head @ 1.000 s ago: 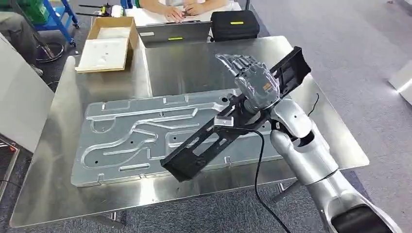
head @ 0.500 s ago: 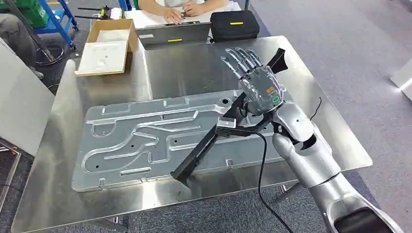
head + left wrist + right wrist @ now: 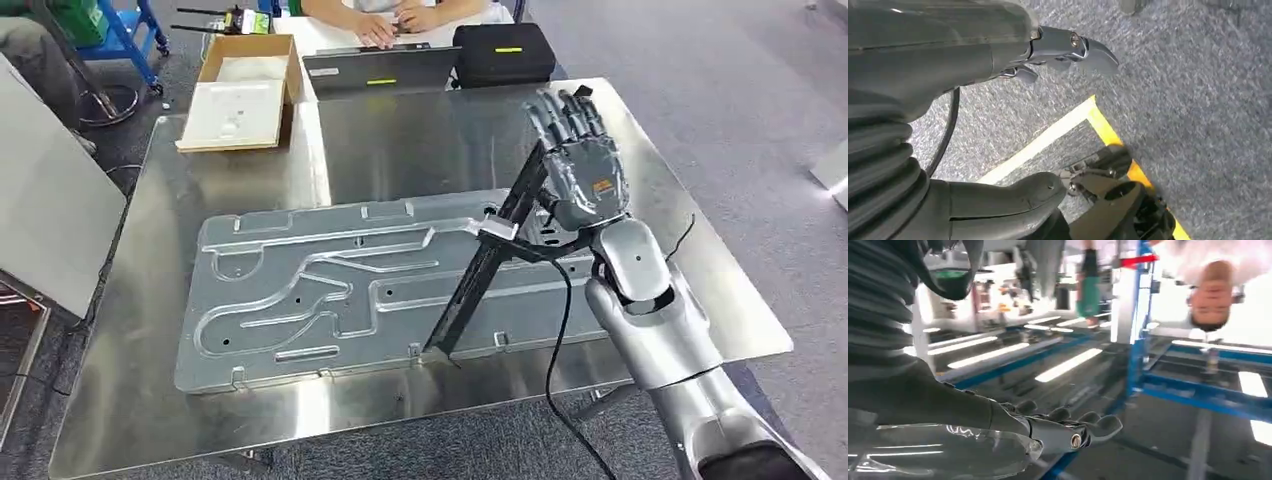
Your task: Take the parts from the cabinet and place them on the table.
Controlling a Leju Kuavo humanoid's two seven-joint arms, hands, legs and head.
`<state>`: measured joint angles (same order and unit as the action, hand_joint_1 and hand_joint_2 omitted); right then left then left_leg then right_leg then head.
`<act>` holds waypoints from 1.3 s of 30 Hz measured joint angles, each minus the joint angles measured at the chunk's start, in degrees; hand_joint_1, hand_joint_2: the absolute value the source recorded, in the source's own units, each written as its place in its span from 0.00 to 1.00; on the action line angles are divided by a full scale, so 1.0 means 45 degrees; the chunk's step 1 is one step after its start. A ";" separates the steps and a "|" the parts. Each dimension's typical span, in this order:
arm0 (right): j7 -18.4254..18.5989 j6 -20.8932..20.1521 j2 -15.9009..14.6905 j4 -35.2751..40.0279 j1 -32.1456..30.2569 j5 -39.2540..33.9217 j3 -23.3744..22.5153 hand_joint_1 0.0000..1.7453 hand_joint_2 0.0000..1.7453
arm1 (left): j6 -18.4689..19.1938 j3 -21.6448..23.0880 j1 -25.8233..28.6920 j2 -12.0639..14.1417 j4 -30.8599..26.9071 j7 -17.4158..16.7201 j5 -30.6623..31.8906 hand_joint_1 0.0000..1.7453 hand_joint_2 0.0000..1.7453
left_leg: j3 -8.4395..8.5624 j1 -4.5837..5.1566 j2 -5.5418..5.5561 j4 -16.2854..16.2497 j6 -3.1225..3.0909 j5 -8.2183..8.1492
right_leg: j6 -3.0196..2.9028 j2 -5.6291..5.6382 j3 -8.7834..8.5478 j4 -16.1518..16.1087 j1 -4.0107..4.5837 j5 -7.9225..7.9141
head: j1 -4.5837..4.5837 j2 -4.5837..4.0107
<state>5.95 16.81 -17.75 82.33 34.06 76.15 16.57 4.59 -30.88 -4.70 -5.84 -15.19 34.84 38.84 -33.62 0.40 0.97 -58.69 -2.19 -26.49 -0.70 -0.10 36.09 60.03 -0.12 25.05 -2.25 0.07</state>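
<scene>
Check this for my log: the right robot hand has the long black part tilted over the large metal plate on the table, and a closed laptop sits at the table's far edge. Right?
One thing is wrong: the laptop is open, not closed, as the head view shows. The rest holds: the right robot hand has the long black part tilted over the large metal plate on the table.

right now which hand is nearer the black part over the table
Right. The right hand is against the black part, over the metal table. The left hand hangs over grey floor beside a yellow line.

Bright overhead light glares off the steel table (image 3: pixel 400 150); the right wrist view is blurred and washed out
</scene>
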 joint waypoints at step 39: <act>-0.0141 0.2117 0.0092 -0.0869 -0.1705 0.0170 -0.2200 0.00 1.00 | 0.0010 -0.0598 0.0120 0.0189 0.0000 -0.0345 0.0160 0.00 0.00 | -0.1297 -0.0162 -0.0137 -0.2830 0.0452 -0.1567 | -0.0035 -0.0009 -0.0400 -0.0421 -0.0142 0.0124 | 0.0005 0.0004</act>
<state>5.31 26.34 -17.33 78.42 26.39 76.91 6.67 4.63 -33.57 -4.16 -4.98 -15.19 33.29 39.56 -39.46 -0.33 0.35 -71.42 -0.16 -33.54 -0.86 -0.14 34.29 58.13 -0.76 25.61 -2.23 0.09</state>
